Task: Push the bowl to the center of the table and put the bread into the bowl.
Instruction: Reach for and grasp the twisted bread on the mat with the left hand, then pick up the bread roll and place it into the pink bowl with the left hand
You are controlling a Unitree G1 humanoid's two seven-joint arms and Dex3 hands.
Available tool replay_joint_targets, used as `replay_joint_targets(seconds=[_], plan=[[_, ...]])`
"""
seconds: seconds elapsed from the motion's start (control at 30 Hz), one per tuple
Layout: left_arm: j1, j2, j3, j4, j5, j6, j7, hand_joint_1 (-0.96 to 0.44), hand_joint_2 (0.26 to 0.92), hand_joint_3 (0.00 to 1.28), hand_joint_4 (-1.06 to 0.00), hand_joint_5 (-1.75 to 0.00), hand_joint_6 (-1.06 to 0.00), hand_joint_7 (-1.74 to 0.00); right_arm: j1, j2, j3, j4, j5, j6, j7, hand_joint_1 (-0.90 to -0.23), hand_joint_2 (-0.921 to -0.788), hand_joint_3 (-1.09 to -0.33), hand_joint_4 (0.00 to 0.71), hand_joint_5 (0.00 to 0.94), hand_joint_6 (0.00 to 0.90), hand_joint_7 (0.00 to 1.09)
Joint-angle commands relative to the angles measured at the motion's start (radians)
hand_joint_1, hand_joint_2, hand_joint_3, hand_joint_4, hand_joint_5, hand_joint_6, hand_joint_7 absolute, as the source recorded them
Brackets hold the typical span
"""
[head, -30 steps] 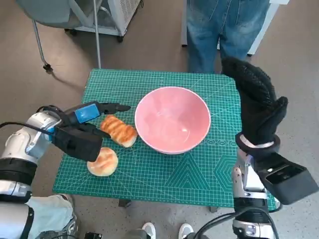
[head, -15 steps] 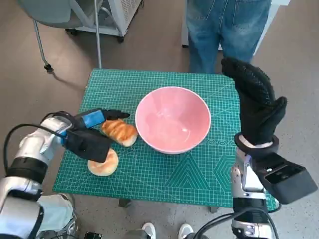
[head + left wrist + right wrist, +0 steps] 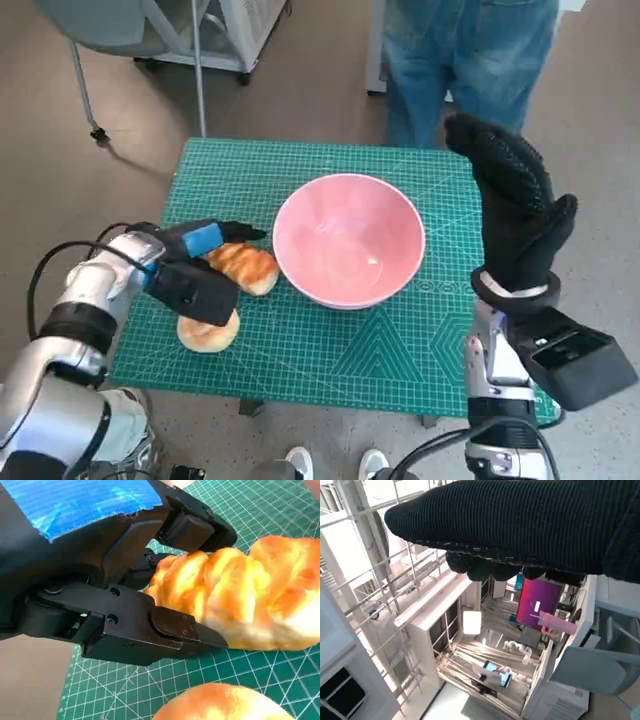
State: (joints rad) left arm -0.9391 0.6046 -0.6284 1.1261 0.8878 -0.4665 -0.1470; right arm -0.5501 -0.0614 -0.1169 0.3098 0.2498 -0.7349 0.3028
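Note:
The pink bowl [image 3: 348, 238] stands empty near the middle of the green cutting mat [image 3: 390, 355]. A long glazed bread [image 3: 243, 267] [image 3: 250, 595] lies on the mat just left of the bowl. My left hand [image 3: 195, 270] is at the bread's left end, its black fingers [image 3: 165, 625] spread on either side of that end; the bread still rests on the mat. A round bun [image 3: 208, 330] [image 3: 220, 705] lies just in front of the hand. My right hand [image 3: 515, 210] is raised above the table's right edge, fingers spread, holding nothing.
A person in jeans [image 3: 465, 60] stands at the table's far side. A chair leg and a white cart [image 3: 190, 40] are at the far left. Feet [image 3: 335, 462] show below the table's near edge. The right wrist view shows my black glove, with shelving, white cabinets and a screen beyond.
My left hand has come down to the long bread, and its fingers now straddle the bread's end. The bowl, the bun and my right hand have stayed put.

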Motion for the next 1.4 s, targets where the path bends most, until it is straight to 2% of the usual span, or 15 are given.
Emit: replay_joint_targets(seconds=[0.03, 0.1, 0.13, 0.17, 0.2, 0.23, 0.27, 0.3, 0.37, 0.5, 0.73, 0.93, 1.13, 1.27, 1.4], plan=[[0.001, -0.033, -0.05, 0.041, 0.04, 0.002, 0.04, -0.03, 0.876, 0.02, -0.39, -0.03, -0.53, -0.03, 0.02, 0.005, -0.002, 0.005, 0.002, 0.009, -0.007, -0.567, -0.921, -0.779, 0.262, 0.021, -0.001, 0.71], [-0.002, -0.037, -0.071, 0.052, 0.06, -0.002, 0.081, -0.03, 0.895, 0.02, -0.45, -0.05, -0.61, -0.08, 0.021, 0.005, -0.003, 0.004, 0.001, 0.009, -0.008, -0.567, -0.921, -0.779, 0.262, 0.022, -0.001, 0.71], [-0.003, -0.038, -0.08, 0.057, 0.067, -0.004, 0.099, -0.09, 0.9, 0.05, -0.5, -0.06, -0.6, -0.32, 0.021, 0.005, -0.003, 0.004, 0.001, 0.009, -0.009, -0.567, -0.921, -0.778, 0.262, 0.022, -0.001, 0.71], [-0.005, -0.036, -0.093, 0.061, 0.08, -0.01, 0.128, -0.18, 0.908, 0.11, -0.57, -0.08, -0.57, -0.71, 0.021, 0.006, -0.003, 0.003, 0.0, 0.009, -0.01, -0.567, -0.921, -0.778, 0.262, 0.022, -0.001, 0.71], [-0.007, -0.034, -0.102, 0.065, 0.089, -0.015, 0.149, -0.15, 0.91, 0.12, -0.55, -0.31, -0.59, -0.82, 0.021, 0.006, -0.002, 0.003, -0.001, 0.009, -0.011, -0.567, -0.921, -0.778, 0.262, 0.022, -0.001, 0.71], [-0.01, -0.027, -0.113, 0.066, 0.102, -0.026, 0.183, -0.09, 0.914, 0.14, -0.51, -0.66, -0.6, -0.99, 0.022, 0.007, -0.002, 0.001, -0.002, 0.01, -0.012, -0.567, -0.921, -0.778, 0.262, 0.022, -0.001, 0.71], [-0.012, -0.023, -0.121, 0.068, 0.111, -0.034, 0.208, -0.06, 0.917, 0.12, -0.53, -0.86, -0.63, -1.06, 0.022, 0.007, -0.002, 0.0, -0.003, 0.01, -0.014, -0.567, -0.921, -0.778, 0.262, 0.022, -0.001, 0.71], [-0.014, -0.014, -0.126, 0.067, 0.117, -0.045, 0.235, -0.04, 0.918, 0.11, -0.55, -0.99, -0.65, -1.1, 0.023, 0.007, -0.002, -0.003, -0.004, 0.01, -0.015, -0.567, -0.921, -0.778, 0.262, 0.022, -0.001, 0.71], [-0.02, -0.002, -0.13, 0.07, 0.122, -0.061, 0.27, -0.02, 0.919, 0.09, -0.6, -1.1, -0.67, -1.1, 0.024, 0.006, -0.002, -0.004, -0.005, 0.011, -0.017, -0.568, -0.921, -0.778, 0.262, 0.022, -0.001, 0.71], [-0.037, 0.028, -0.116, 0.067, 0.106, -0.074, 0.301, -0.01, 0.919, 0.07, -0.67, -1.15, -0.66, -1.13, 0.026, 0.006, -0.002, -0.007, -0.007, 0.011, -0.022, -0.569, -0.921, -0.778, 0.262, 0.022, -0.001, 0.71], [-0.061, 0.103, -0.025, 0.007, 0.025, -0.087, 0.299, 0.0, 0.92, 0.08, -0.62, -1.25, -0.68, -1.1, 0.025, 0.005, -0.004, 0.001, -0.007, 0.007, -0.024, -0.572, -0.921, -0.776, 0.262, 0.023, -0.001, 0.71], [-0.079, 0.183, 0.099, -0.087, -0.073, -0.135, 0.296, 0.0, 0.92, 0.08, -0.64, -1.21, -0.66, -1.15, 0.023, 0.006, -0.003, 0.002, -0.003, 0.011, -0.025, -0.573, -0.921, -0.775, 0.262, 0.023, -0.001, 0.71], [-0.059, 0.227, 0.259, -0.246, -0.221, -0.177, 0.274, 0.0, 0.92, 0.07, -0.68, -1.09, -0.65, -1.23, 0.02, 0.006, -0.002, -0.007, 0.0, 0.021, -0.026, -0.573, -0.921, -0.775, 0.263, 0.023, -0.001, 0.71], [-0.024, 0.226, 0.34, -0.413, -0.269, -0.121, 0.265, 0.0, 0.92, 0.06, -0.68, -1.09, -0.65, -1.23, 0.018, 0.005, -0.002, -0.007, 0.002, 0.023, -0.025, -0.575, -0.921, -0.774, 0.263, 0.024, -0.001, 0.71], [0.002, 0.196, 0.388, -0.553, -0.262, -0.066, 0.299, 0.0, 0.921, 0.07, -0.65, -1.15, -0.66, -1.18, 0.01, 0.002, -0.002, 0.002, 0.01, 0.026, -0.017, -0.577, -0.921, -0.774, 0.263, 0.024, -0.001, 0.71]])
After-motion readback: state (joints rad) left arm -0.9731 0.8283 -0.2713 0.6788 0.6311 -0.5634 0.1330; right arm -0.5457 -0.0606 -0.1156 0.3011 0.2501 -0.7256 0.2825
